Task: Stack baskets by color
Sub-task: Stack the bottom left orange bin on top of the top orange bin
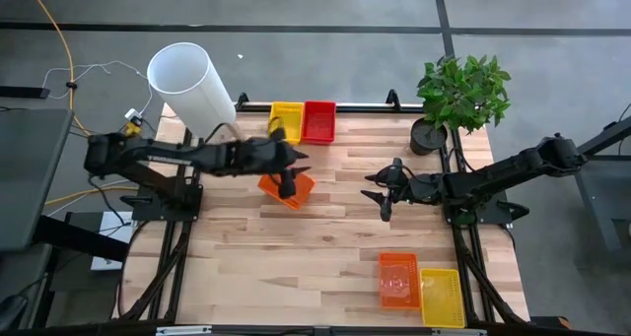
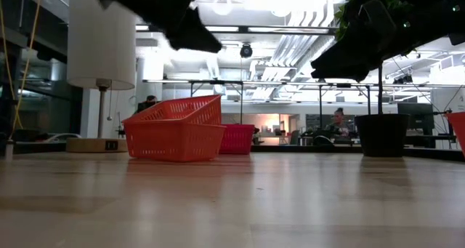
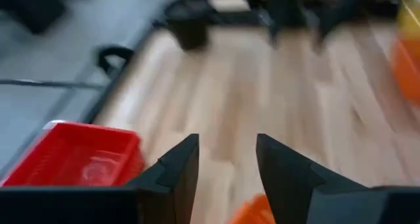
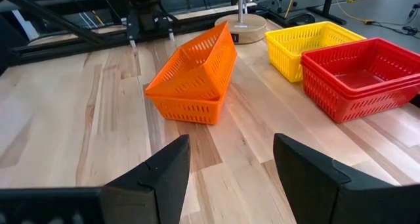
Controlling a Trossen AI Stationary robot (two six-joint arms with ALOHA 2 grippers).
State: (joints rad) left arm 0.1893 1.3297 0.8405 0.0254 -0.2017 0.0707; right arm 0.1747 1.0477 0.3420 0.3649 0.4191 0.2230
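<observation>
Two orange baskets (image 4: 193, 73) sit near the table's middle: the upper one is tilted, its lower edge resting inside the one that stands flat on the table (image 2: 178, 128). My left gripper (image 1: 291, 173) hovers just above them, closing but still holding nothing (image 3: 226, 158). A yellow basket (image 1: 286, 119) and a red stack (image 4: 364, 76) stand side by side at the far edge. Another orange basket (image 1: 397, 279) and another yellow one (image 1: 442, 297) lie at the near right. My right gripper (image 1: 380, 193) waits open, right of centre, facing the orange pair (image 4: 230, 158).
A tall white cylinder (image 1: 192, 80) stands at the far left on a wooden base. A potted plant (image 1: 458, 100) stands at the far right. Bare wood lies between the two grippers and across the table's near left.
</observation>
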